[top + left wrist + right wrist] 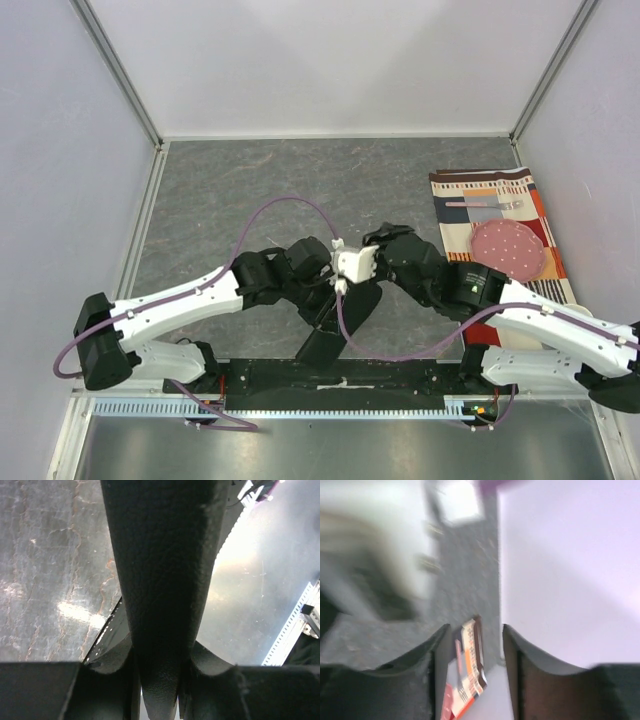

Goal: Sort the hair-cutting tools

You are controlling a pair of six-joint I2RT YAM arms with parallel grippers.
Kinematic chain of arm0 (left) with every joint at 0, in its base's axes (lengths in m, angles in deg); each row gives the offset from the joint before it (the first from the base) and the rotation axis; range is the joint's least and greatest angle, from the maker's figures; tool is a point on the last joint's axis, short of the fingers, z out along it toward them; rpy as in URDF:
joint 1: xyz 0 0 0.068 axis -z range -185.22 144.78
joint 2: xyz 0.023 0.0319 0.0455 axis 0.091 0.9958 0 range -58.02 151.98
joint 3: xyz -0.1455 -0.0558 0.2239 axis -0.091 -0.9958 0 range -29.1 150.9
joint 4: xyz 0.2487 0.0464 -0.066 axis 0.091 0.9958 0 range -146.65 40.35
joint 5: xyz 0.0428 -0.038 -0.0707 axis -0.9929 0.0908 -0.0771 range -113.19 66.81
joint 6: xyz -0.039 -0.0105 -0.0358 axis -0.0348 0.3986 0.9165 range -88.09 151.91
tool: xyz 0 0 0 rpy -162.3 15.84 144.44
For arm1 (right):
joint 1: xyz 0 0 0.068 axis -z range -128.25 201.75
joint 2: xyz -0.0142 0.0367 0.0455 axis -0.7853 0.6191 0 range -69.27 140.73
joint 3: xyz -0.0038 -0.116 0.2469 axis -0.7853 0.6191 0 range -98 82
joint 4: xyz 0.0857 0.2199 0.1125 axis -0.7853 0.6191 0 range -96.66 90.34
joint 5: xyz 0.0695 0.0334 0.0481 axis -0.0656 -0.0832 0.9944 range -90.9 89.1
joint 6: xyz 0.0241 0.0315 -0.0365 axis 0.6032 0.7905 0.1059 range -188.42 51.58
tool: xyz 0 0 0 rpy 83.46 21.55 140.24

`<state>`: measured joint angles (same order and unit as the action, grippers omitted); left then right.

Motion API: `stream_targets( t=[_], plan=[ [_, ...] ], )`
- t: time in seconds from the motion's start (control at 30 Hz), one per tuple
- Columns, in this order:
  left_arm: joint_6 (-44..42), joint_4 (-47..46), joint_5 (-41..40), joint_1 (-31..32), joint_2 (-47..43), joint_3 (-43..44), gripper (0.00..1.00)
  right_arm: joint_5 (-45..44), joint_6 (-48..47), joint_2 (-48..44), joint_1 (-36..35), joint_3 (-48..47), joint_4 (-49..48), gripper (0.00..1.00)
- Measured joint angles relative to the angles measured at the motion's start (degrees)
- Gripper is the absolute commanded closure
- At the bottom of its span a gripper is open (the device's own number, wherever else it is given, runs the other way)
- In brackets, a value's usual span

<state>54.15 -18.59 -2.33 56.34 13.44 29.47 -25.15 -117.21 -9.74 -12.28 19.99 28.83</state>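
The hair-cutting tools are not showing in any view, so where they are lying cannot be told; they may be sitting inside the black pouch [330, 345], which is hanging at lower centre of the top view. The left gripper [160, 672] is pinching that pouch, its jaws partly closed on it. The right gripper [470, 650] is standing partly open, holding nothing. Sorting seems to be barely starting: no tool is showing set out anywhere. Only the top view is giving the whole of the pink plate [508, 250] and fork [485, 204] on the striped placemat [455, 225] at right. Only the left wrist view is showing the grip up close.
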Motion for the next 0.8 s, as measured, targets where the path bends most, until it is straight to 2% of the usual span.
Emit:
stream_targets(
  t=[0.07,0.2,0.27,0.4,0.47,0.63,0.8],
  plan=[
    [0.0,1.1,-0.9,-0.6,0.9,0.7,0.98,-6.5,4.4,-0.9,0.6,0.7,-2.4,0.23],
    [0.2,2.2,-1.7,-5.2,4.3,3.3,0.98,-18.0,16.9,-1.5,2.3,2.4,-5.5,0.18],
    [0.2,1.3,-1.3,-8.2,6.5,4.8,0.98,-20.0,22.4,-1.5,3.2,3.3,-6.1,0.16],
    [0.6,-1.8,1.1,-13.9,12.5,8.7,0.98,-19.9,34.4,-1.5,5.2,5.5,-6.3,0.11],
    [0.9,-3.5,2.6,-15.8,16.3,11.4,0.98,-19.2,41.9,-1.4,5.9,6.1,-6.3,0.02],
    [2.6,-9.6,6.5,-18.9,28.2,17.4,0.97,-16.2,58.0,-0.7,6.7,8.0,-6.3,0.02],
    [5.6,-14.7,9.4,-21.1,36.7,18.0,0.91,-13.6,70.8,3.4,7.0,11.3,-5.8,0.02]
  ],
)
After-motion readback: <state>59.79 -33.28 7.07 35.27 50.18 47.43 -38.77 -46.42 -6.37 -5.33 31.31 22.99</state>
